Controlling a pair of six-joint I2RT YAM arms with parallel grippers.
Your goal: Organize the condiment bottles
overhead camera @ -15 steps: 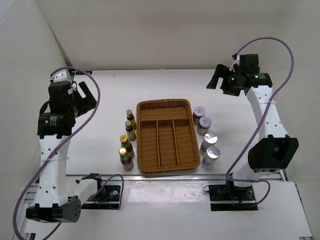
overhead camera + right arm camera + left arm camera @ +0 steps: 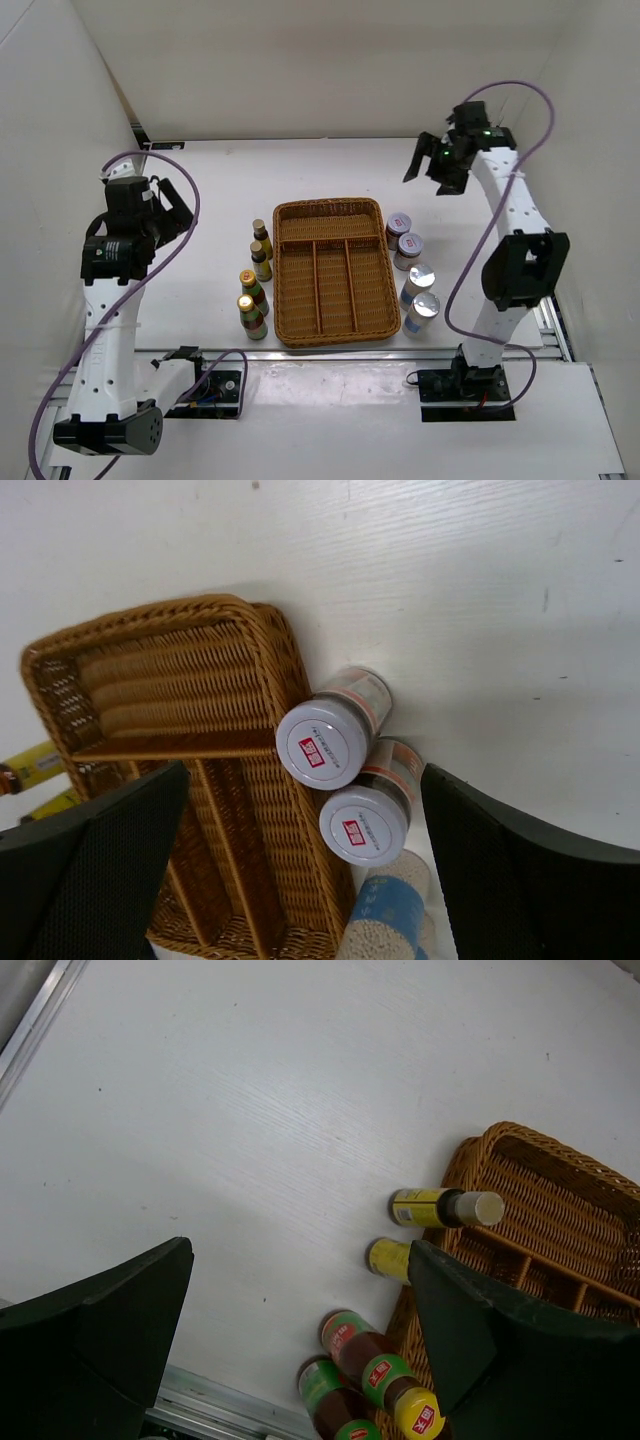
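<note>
Four slim dark bottles with gold caps (image 2: 255, 280) stand in a column left of the wicker tray (image 2: 335, 203); they also show in the left wrist view (image 2: 375, 1360). Two white-lidded jars (image 2: 403, 238) and two pale silver-capped bottles (image 2: 420, 298) stand right of the tray; the jars (image 2: 340, 780) and one pale bottle (image 2: 385, 915) show in the right wrist view. My left gripper (image 2: 172, 203) is open and empty, high above the table left of the dark bottles. My right gripper (image 2: 428, 165) is open and empty, high over the back right, beyond the jars.
The wicker tray has one wide compartment at the back and three long ones (image 2: 335, 285) toward the front, with nothing in them. White walls enclose the table on three sides. A metal rail (image 2: 330, 352) runs along the near edge.
The right arm has turned, its gripper now a little lower. The left arm has lowered slightly toward the near side. The bottles have not moved.
</note>
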